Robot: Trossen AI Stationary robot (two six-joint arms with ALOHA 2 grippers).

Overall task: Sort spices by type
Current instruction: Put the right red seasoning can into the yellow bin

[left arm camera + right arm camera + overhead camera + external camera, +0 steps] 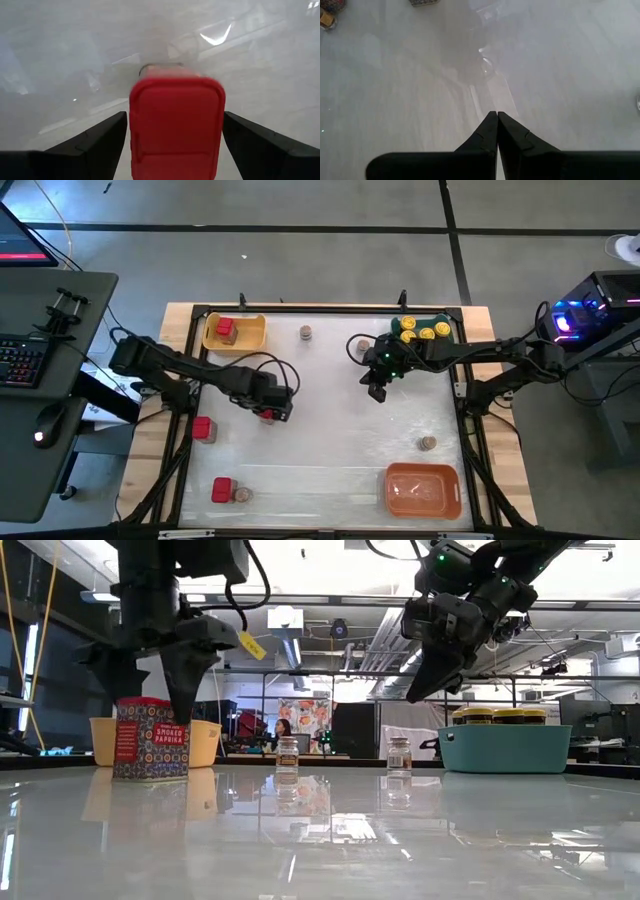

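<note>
My left gripper [270, 408] hangs open over a red spice box [150, 740] marked smoked paprika, which stands upright on its base left of the table's middle. In the left wrist view its red lid [175, 130] fills the space between the two fingers. My right gripper [377, 393] is shut and raised above the table [415, 695], near the teal tray [425, 338] holding yellow-lidded jars [425, 331]. A red box [226, 330] lies in the yellow tray [248, 337]. Two more red boxes [203, 428] [221, 490] stand near the left edge. My left gripper comes at the red box from above, pointing down, with one finger [100, 140] close beside each of two opposite sides of its lid end [145, 100]. I cannot tell whether the fingers touch it. The box stands upright on the table.
Small grey-brown jars stand at the far edge [305, 332], beside the teal tray [358, 345], right of centre [427, 443] and near the front left [241, 493]. An orange tray [395, 500] sits at the near right. The table's middle [330, 440] is bare.
</note>
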